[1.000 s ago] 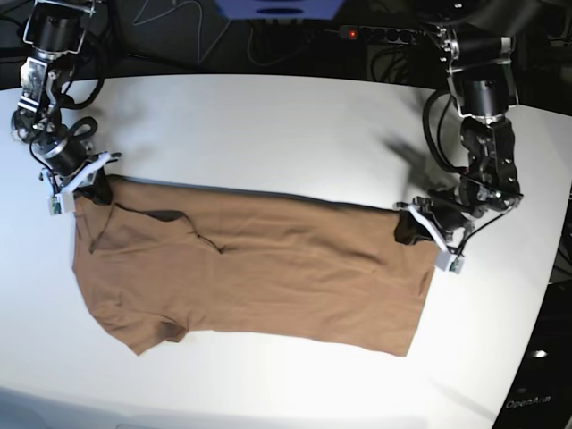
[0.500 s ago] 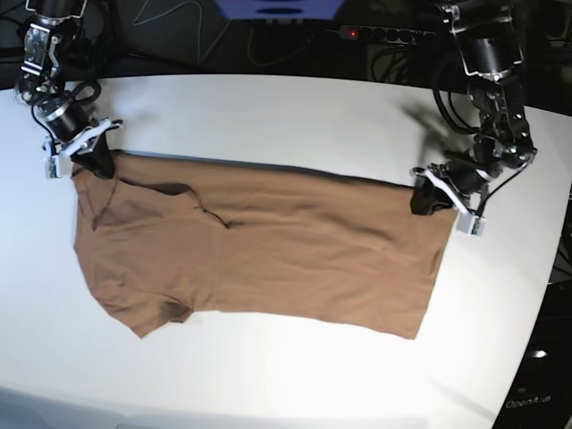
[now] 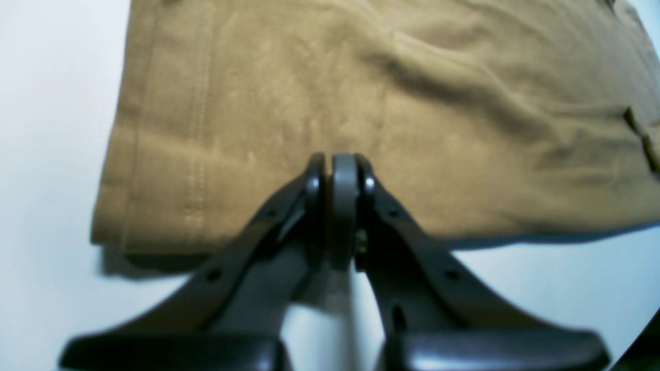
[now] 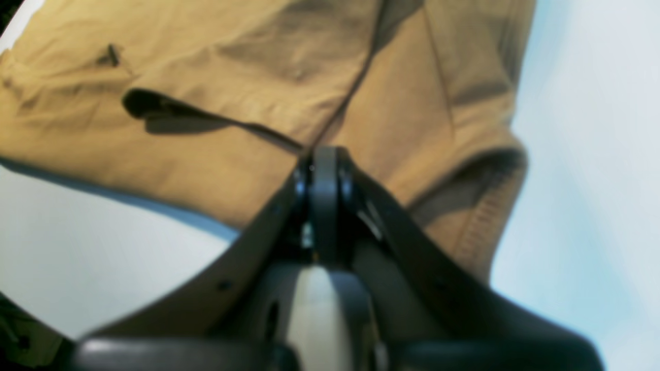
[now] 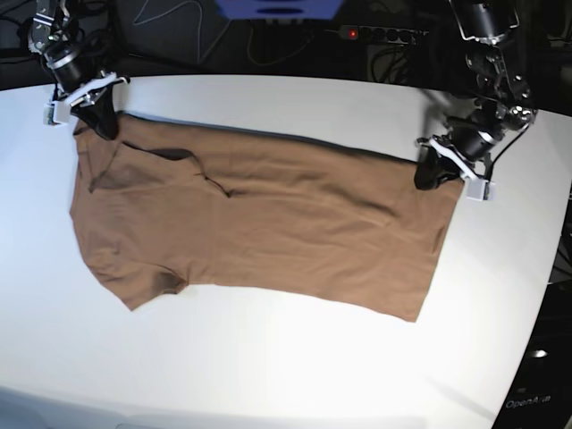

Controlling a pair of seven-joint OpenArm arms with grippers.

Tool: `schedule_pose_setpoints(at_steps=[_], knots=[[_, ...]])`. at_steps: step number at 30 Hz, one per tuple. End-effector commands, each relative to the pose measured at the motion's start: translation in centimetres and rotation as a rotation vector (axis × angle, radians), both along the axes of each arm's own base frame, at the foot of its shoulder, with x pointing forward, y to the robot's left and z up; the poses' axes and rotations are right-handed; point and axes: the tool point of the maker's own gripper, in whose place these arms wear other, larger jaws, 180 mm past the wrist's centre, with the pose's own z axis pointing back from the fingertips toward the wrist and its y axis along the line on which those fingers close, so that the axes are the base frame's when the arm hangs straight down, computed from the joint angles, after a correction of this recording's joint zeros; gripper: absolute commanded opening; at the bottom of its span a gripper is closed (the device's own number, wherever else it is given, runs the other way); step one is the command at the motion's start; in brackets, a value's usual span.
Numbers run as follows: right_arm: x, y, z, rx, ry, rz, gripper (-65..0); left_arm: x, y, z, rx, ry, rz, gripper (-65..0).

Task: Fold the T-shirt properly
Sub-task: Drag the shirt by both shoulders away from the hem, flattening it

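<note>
Both hands are clamped shut on the far edge of the T-shirt point(image 5: 259, 223): the left hand point(image 5: 433, 174), on the right side of the base view, pinches the cloth at the hem-end corner, and the right hand point(image 5: 96, 121), on the left of that view, pinches it at the shoulder end, close to the neck opening. The left wrist view shows the left hand point(image 3: 337, 170) with its jaws pressed together on a fold of cloth beside the stitched hem, and the right wrist view shows the right hand point(image 4: 322, 165) closed the same way near the neck opening. Over the last second both hands have travelled away from the camera toward the back of the white worktop point(image 5: 286, 375), dragging the shirt's far edge with them; the shirt now lies further back and looks more stretched lengthwise, with fewer loose wrinkles between the two grips. The shirt lies mostly flat on the worktop, lengthwise across it, already doubled, with one sleeve sticking out at the near left. Judging from this, the pull is a smoothing and repositioning step, leaving the cloth taut and straight so that the next fold can land evenly; more folding appears to remain.
</note>
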Motion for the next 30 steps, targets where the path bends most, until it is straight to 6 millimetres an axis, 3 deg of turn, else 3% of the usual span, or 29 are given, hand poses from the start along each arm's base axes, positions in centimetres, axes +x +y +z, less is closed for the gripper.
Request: schedule_pose_setpoints(at_steps=[1, 12, 19, 23, 30], knots=[[-2.8, 0.1, -2.6, -0.064, 0.158, 0.06, -64.4, -5.5, 1.6, -4.1, 0.159, 0.269, -0.066, -61.8], [-2.7, 0.0, -2.5, -0.068, 0.151, 0.061, -64.4, -9.3, 0.4, -2.7, 0.198, 0.26, -0.103, -61.8], [-2.6, -0.1, -2.4, -0.07, 0.146, 0.06, -64.4, -9.3, 0.9, -2.6, 0.212, 0.26, -0.102, -61.8], [-1.7, -1.3, -1.0, -0.103, 0.11, 0.048, -64.4, -9.4, 2.9, -2.2, 0.231, 0.259, -0.046, -61.8], [-0.6, -1.8, 0.6, -0.137, 0.066, 0.054, -64.4, -9.3, 3.2, -2.1, 0.233, 0.257, -0.038, -61.8]])
